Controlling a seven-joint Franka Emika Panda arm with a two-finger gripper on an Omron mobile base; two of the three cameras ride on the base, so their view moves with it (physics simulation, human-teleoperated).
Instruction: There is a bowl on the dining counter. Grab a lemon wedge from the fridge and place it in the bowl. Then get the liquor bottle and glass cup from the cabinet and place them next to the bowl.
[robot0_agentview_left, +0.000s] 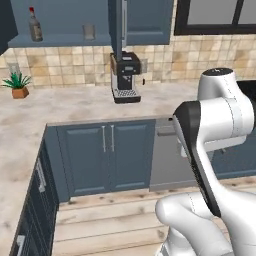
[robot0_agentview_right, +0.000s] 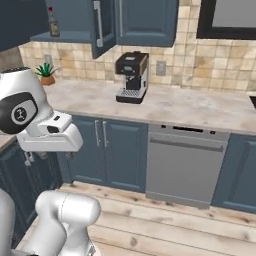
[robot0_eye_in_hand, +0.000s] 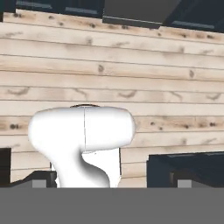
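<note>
In your left base view, the cabinet (robot0_agentview_left: 60, 22) stands open above the counter, and on its blue-grey shelf the liquor bottle (robot0_agentview_left: 34, 26), grey-brown with a red cap and pale label, stands upright well apart from the short translucent glass cup (robot0_agentview_left: 89, 32), with a coffee machine (robot0_agentview_left: 125, 76) below. Your right base view shows the same bottle (robot0_agentview_right: 52, 23) at the shelf's left, beside the open door. Your hand view looks down at the wooden floor (robot0_eye_in_hand: 131, 78); the claw is apart.
</note>
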